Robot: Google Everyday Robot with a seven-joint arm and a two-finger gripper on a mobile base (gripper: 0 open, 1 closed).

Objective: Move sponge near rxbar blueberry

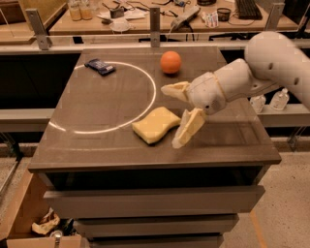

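The pale yellow sponge [156,124] lies flat on the dark table [97,145], near its front middle, just outside a white ring marked on the top. The rxbar blueberry [100,66], a small dark blue bar, lies at the far left of the table on the ring's edge. My gripper [174,115] is open, just right of the sponge and a little above the table. One finger [175,90] points left behind the sponge and the other [186,129] hangs down by its right edge. The gripper holds nothing.
An orange ball [170,62] sits at the far middle of the table, behind the gripper. A workbench with bottles and clutter [121,14] runs along the back. Clear bottles [281,99] stand on a low shelf at right. A cardboard box [29,227] is on the floor at left.
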